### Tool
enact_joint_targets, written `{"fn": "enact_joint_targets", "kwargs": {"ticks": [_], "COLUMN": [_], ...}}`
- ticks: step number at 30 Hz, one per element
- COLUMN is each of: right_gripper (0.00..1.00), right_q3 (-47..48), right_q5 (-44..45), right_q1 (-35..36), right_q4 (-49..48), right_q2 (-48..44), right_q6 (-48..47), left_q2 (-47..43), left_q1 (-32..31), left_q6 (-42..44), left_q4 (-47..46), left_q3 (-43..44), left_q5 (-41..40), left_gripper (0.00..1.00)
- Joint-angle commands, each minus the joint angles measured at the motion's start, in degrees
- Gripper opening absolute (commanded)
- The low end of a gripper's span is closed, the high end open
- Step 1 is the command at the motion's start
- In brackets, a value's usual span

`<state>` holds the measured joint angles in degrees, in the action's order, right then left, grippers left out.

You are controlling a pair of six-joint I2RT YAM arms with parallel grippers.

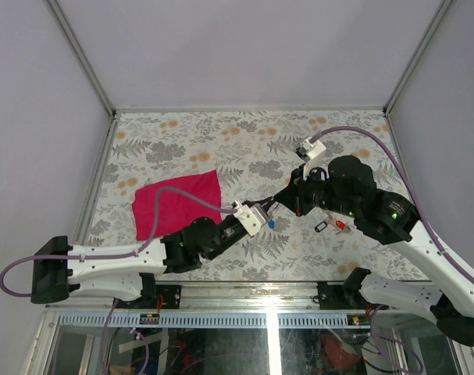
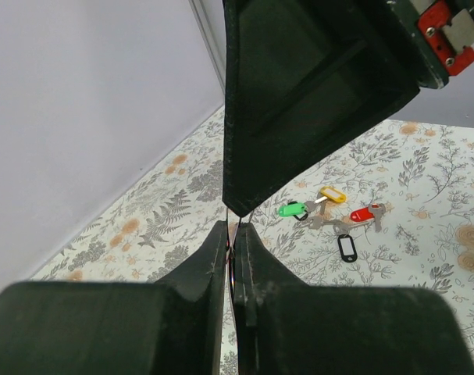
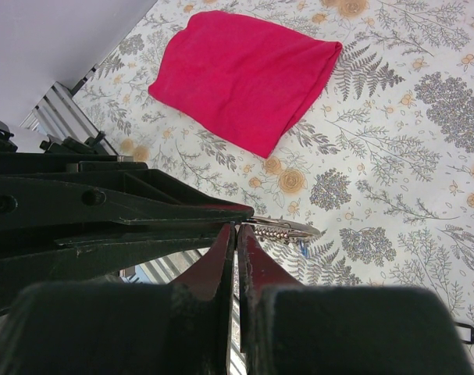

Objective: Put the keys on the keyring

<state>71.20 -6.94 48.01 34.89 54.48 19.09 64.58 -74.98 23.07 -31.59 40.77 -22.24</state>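
The keyring [image 3: 287,229] sits mid-frame; we see the left gripper [image 2: 233,230] and right gripper [image 3: 237,230] both pinching it. Loose keys [image 2: 321,221] lie right of centre on the table [image 2: 424,172]

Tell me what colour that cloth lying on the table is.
Magenta; the cloth shows best in the right wrist view.

Cloth [image 1: 178,205]: on the table [image 1: 221,141], at 9 o'clock of centre. Loose keys [image 1: 340,225]: on the table at 4 o'clock, well apart from the cloth. Keyring [image 3: 279,229]: at centre, where the left gripper [image 2: 233,234] and right gripper [image 3: 237,238] tips meet.
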Motion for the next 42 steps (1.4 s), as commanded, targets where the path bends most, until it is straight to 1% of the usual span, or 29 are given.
{"fn": "enact_joint_targets", "kwargs": {"ticks": [1, 6, 11, 15, 24, 30, 42], "right_gripper": [0.01, 0.00, 0.00, 0.00, 0.00, 0.00, 0.00], "right_q3": [2.46, 2.79, 3.34, 3.25, 3.24, 3.11, 3.20], "right_q5": [0.27, 0.70, 0.61, 0.48, 0.20, 0.13, -0.40], "right_q1": [0.11, 0.16, 0.16, 0.15, 0.16, 0.16, 0.11], "right_q4": [-2.68, -2.70, -2.64, -2.48, -2.33, -2.29, -2.02], "right_q2": [-1.08, -1.38, -1.29, -1.24, -1.13, -0.82, -0.19], "right_q6": [0.61, 0.75, 0.87, 0.86, 0.95, 0.87, 0.62], "left_q2": [-0.63, -0.24, -0.15, -0.06, -0.32, -0.68, -1.01], "left_q1": [-0.35, -0.34, -0.41, -0.34, -0.31, -0.39, -0.42], "left_q6": [-2.04, -3.12, -2.37, -1.91, -1.66, -1.38, -0.57], "left_q4": [1.13, 3.05, 3.26, 3.42, 3.04, 1.88, 0.22], "left_q3": [2.02, 2.89, 2.88, 2.96, 2.91, 2.89, 2.79], "left_q5": [-2.86, -2.41, -1.43, -1.32, -1.43, -1.41, -1.63], "left_gripper": [0.00, 0.00, 0.16, 0.19, 0.18, 0.22, 0.23]}}
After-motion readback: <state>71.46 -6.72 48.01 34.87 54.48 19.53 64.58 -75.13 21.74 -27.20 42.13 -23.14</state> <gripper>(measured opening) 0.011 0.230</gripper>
